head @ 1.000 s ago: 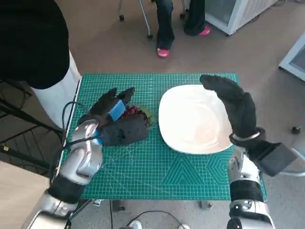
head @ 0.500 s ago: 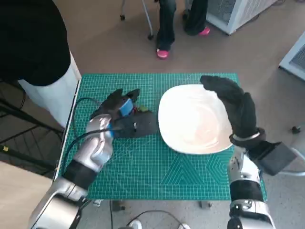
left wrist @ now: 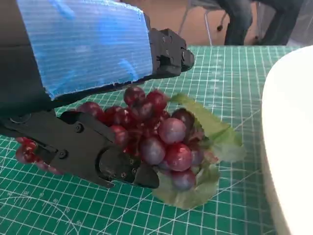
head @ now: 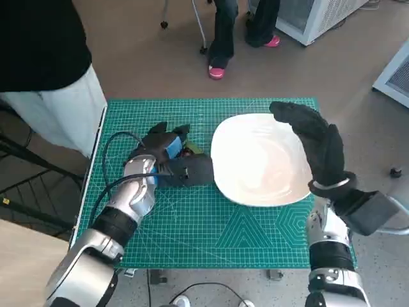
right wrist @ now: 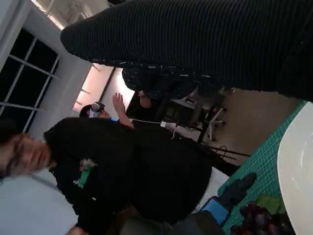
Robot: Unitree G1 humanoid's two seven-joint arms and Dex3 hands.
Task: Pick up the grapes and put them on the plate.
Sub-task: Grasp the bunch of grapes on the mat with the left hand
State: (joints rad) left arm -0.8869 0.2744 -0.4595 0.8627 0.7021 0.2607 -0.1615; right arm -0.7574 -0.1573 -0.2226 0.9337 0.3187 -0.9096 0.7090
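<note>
While my left hand (head: 167,160) is closing over the grapes (left wrist: 151,132), its black fingers (left wrist: 105,156) are wrapping under and over the dark red bunch, which is still lying on the green cutting mat (head: 192,224) with its green leaf (left wrist: 215,142) spread beneath it. I am gripping the bunch just beside the white plate (head: 259,160), on the side of the plate toward my left arm, and the leaf is nearly reaching the plate's rim. My right hand (head: 313,141), in its knitted glove, is held up above the opposite edge of the plate with its fingers stretched out and apart, holding nothing. A person (right wrist: 132,171) in dark clothing is standing beside the mat, on the grapes' side of the plate, and another pair of legs (head: 220,32) is showing past the far edge of the mat.
</note>
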